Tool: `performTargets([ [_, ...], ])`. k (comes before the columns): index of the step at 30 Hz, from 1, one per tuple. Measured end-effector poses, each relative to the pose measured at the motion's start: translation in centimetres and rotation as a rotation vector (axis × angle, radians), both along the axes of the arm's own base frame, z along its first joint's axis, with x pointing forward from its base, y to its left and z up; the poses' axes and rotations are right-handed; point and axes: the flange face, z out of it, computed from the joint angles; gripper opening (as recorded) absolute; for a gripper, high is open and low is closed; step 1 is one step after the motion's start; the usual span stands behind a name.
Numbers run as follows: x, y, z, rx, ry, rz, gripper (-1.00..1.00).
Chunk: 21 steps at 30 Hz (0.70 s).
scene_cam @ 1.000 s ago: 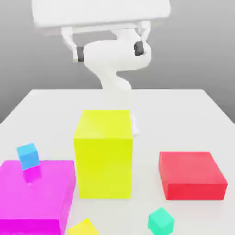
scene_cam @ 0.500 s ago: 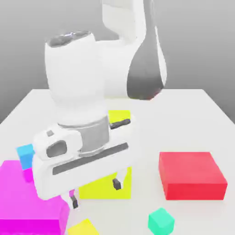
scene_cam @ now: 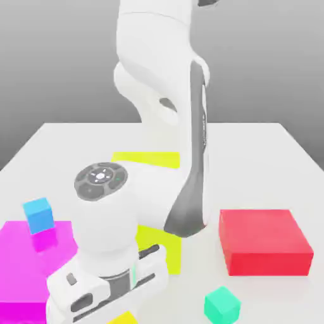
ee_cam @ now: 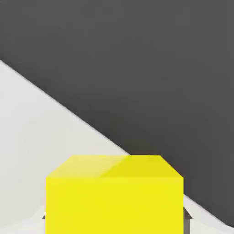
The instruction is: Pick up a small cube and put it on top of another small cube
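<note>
Swung down from high at the back to the table's (scene_cam: 253, 145) near edge, low between the pink slab (scene_cam: 22, 266) and the teal cube (scene_cam: 221, 304). Looks clamped now: gripper (ee_cam: 114, 217) narrowed onto the small yellow cube (ee_cam: 114, 196), a grey sliver of fingertip (ee_cam: 44, 216) flush at each lower side. Means pick-up probably secured, lift and stacking still to do.

Hard to confirm from the exterior view: wrist (scene_cam: 104, 285) covers the grasp, leaves just a yellow scrap (scene_cam: 124, 318) at the bottom edge. Hides most of the tall yellow block (scene_cam: 145, 158) too. Blue cube (scene_cam: 37, 215) sits on the slab, well apart.
</note>
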Motion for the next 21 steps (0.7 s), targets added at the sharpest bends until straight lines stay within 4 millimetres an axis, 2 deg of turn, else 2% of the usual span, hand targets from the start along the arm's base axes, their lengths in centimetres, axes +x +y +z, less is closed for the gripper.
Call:
performTargets([
  [4, 0.2, -0.2, 5.1, -0.001, -0.005, -0.001, -1.00],
  [5, 1.0, -1.3, 6.9, -0.010, -0.032, -0.008, -1.00],
  [7, 1.9, -5.6, 10.1, -0.018, -0.053, -0.020, -1.00],
  [9, 1.8, -10.6, 12.8, -0.021, -0.052, -0.031, -1.00],
  [12, 0.2, -18.1, 16.8, -0.025, -0.042, -0.049, -1.00],
  [14, -1.9, -23.1, 19.3, -0.021, -0.025, -0.060, -1.00],
  [15, -2.6, -24.2, 18.9, -0.009, -0.012, -0.058, -1.00],
  [17, -3.1, -25.1, 16.1, 0.000, -0.004, -0.057, -1.00],
  [18, -3.3, -25.2, 14.5, 0.001, -0.001, -0.057, 1.00],
  [21, -3.3, -25.2, 14.5, 0.001, -0.001, -0.057, 1.00],
])
